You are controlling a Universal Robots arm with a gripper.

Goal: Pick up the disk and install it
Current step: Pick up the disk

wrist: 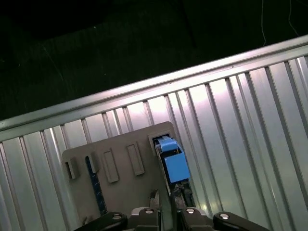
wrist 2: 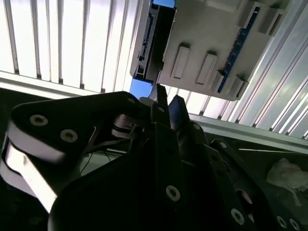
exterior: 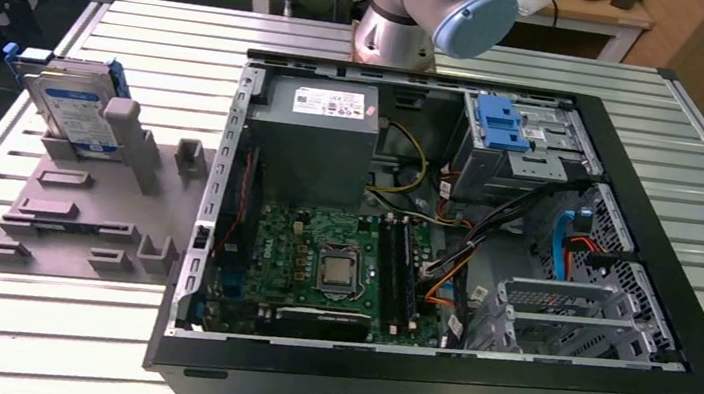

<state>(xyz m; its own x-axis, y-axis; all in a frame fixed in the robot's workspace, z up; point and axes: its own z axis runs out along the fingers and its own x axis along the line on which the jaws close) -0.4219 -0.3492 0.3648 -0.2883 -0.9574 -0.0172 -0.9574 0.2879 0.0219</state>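
Observation:
The disk (exterior: pixel 73 110) stands on edge in a slot at the far end of the grey holder (exterior: pixel 81 209), at the exterior view's left, its white-and-blue label facing out and blue carrier frame around it. In the first wrist view its blue carrier (wrist: pixel 172 161) shows edge-on in the holder (wrist: pixel 120 168), just beyond my gripper (wrist: pixel 168 197). In the second wrist view the disk (wrist 2: pixel 153 41) sits ahead of the gripper (wrist 2: pixel 169 103). The dark fingers stand close together with nothing between them.
An open black computer case (exterior: pixel 636 292) lies on the slatted metal table (exterior: pixel 25 338), with motherboard (exterior: pixel 317 263), grey power supply (exterior: pixel 311 142) and a drive bay with a blue latch (exterior: pixel 502 125). The arm's base (exterior: pixel 401 22) stands behind the case.

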